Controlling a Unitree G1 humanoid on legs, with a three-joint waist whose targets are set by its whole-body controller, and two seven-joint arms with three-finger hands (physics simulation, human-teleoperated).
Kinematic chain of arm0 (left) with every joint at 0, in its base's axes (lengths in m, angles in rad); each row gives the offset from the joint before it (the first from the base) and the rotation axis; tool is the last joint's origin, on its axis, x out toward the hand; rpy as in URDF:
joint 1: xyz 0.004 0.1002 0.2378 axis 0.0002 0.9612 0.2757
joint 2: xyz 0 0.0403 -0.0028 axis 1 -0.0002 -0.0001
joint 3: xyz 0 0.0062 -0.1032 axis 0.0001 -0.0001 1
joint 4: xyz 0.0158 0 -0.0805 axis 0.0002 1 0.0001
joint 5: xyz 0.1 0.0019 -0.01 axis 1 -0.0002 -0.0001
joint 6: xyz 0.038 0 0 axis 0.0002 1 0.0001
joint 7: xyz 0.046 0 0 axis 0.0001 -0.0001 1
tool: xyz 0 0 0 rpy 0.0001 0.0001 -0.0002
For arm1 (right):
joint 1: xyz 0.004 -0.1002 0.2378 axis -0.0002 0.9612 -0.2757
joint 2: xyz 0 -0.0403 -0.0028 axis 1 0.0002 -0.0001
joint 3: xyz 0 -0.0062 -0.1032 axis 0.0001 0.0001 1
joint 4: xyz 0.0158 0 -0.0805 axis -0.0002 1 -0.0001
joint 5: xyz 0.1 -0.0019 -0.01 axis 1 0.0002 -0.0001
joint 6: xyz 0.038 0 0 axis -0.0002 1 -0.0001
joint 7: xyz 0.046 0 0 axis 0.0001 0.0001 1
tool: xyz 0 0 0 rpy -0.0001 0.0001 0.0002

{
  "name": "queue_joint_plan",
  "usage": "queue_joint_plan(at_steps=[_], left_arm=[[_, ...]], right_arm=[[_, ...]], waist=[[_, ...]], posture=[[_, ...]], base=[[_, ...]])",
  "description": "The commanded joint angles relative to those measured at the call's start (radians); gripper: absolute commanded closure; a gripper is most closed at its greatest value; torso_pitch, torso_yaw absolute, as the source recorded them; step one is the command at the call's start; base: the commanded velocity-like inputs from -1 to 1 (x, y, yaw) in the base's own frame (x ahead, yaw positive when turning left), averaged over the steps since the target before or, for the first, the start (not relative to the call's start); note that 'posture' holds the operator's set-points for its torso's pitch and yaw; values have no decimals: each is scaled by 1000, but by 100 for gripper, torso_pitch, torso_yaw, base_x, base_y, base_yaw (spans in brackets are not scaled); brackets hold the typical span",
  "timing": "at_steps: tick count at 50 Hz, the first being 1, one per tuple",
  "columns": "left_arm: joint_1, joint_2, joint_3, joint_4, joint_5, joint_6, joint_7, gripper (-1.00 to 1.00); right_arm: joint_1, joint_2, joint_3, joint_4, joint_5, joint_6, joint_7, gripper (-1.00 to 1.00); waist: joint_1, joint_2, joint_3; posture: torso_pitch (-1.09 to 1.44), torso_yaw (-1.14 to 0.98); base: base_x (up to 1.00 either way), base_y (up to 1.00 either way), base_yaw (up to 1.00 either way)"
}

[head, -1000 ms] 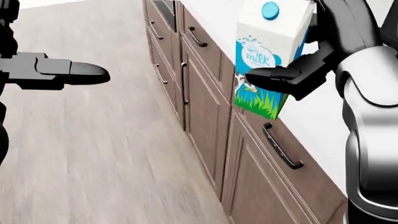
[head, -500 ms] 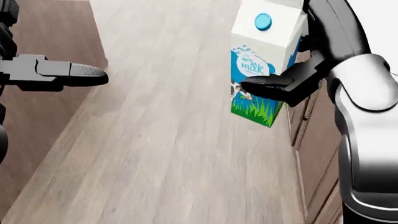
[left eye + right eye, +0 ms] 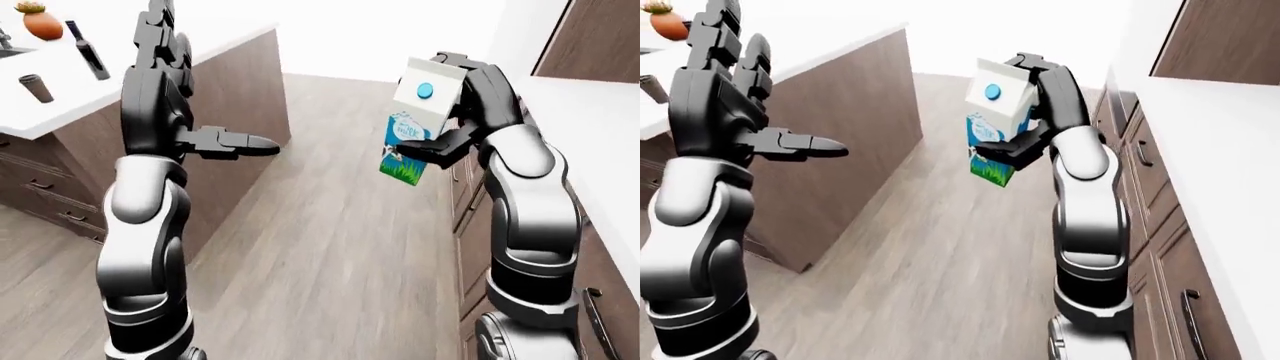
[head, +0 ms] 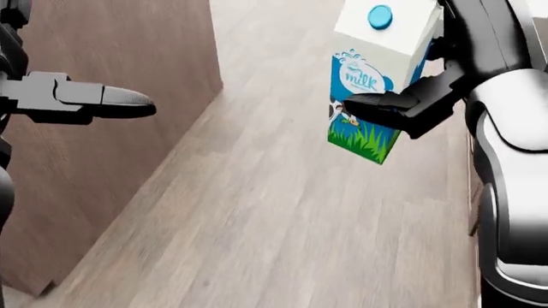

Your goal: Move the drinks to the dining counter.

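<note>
My right hand [image 4: 403, 106] grips the milk carton [image 4: 374, 77] aloft over the wood floor [image 4: 282, 218]; my left hand [image 4: 81, 99], left of the carton, is open and empty.

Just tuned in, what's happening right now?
The right hand is closed round a white, blue and green milk carton with a blue cap, held up over the wood-plank floor. The left hand is empty, fingers straight out. In the left-eye view, a white-topped brown island counter at left carries a dark bottle and a small dark cup.
</note>
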State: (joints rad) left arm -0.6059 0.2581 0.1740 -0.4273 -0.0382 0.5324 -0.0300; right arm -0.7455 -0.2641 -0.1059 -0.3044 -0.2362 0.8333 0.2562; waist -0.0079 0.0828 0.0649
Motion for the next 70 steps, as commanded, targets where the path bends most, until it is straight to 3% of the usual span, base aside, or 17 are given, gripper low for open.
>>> queue_joint_plan(at_steps=[1,9,12,22,26,29,37,41,42,43,45,52,55,65,68,69,70], left_arm=[[-37,6,0,-22,1,-21,4,-100],[-28,6,2,-24,2,-26,4,-100],[-24,7,4,-31,0,-23,1,-100],[-21,1,-3,-35,4,-22,0,-100],[-23,-1,-4,-37,6,-20,1,-100],[-22,0,-3,-37,8,-21,-1,-100],[-38,5,-1,-29,5,-16,2,-100],[-39,4,-3,-29,4,-17,0,-100],[-38,4,-2,-30,3,-16,0,-100],[-35,4,-3,-30,5,-20,-1,-100],[-32,2,-4,-32,6,-20,-1,-100],[-29,2,-2,-31,7,-23,-2,-100],[-25,4,1,-37,5,-19,-3,-100],[-23,-2,-5,-33,12,-26,-1,-100],[-21,0,-1,-37,9,-23,-4,-100],[-23,1,-1,-35,10,-24,-4,-100],[-24,1,0,-34,9,-23,-4,-100]], right_arm=[[-41,-15,-15,-33,-1,-31,-7,100],[-29,-12,-14,-39,-6,-33,-7,100],[-22,-10,-16,-45,-6,-34,-9,100],[-13,-9,-16,-63,-4,-27,-6,100],[-8,-10,-14,-68,-8,-25,-2,100],[-6,-8,-12,-62,-11,-33,0,100],[-30,-8,-8,-34,-12,-46,10,100],[-35,-8,-7,-25,-14,-51,13,100],[-36,-6,-7,-24,-14,-53,14,100],[-34,-6,-6,-23,-15,-55,16,100],[-30,-5,-3,-27,-17,-56,20,100],[-20,0,-3,-39,-21,-53,26,100],[-20,-2,0,-36,-32,-44,31,100],[-4,1,-5,-62,-38,-39,38,100],[-7,0,-4,-68,-41,-33,43,100],[-7,-1,-3,-69,-44,-31,44,100],[-8,-1,-4,-69,-44,-30,44,100]], waist=[[-1,0,-19],[33,-79,-33],[40,-157,-53],[-3,-88,-25],[-6,-7,-55],[3,-9,-14],[37,-61,-36],[33,-151,-63],[29,-119,-42],[38,-140,-17],[18,-139,-31],[-4,-84,-39],[4,9,-66],[20,-80,-50],[15,-169,-59],[17,-125,-59],[17,-145,-51]], posture=[[0,0],[0,0],[0,0],[0,0],[0,0],[0,0],[0,0],[0,0],[0,0],[0,0],[0,0],[0,0],[0,0],[0,0],[0,0],[0,0],[0,0]], base=[[53,0,0],[54,0,0],[54,0,0],[54,0,0],[55,0,0],[56,0,0],[56,0,0],[55,0,0],[55,0,0],[55,0,0],[56,0,0],[52,0,0],[21,1,0],[8,0,48],[8,0,73],[7,0,73],[8,0,74]])
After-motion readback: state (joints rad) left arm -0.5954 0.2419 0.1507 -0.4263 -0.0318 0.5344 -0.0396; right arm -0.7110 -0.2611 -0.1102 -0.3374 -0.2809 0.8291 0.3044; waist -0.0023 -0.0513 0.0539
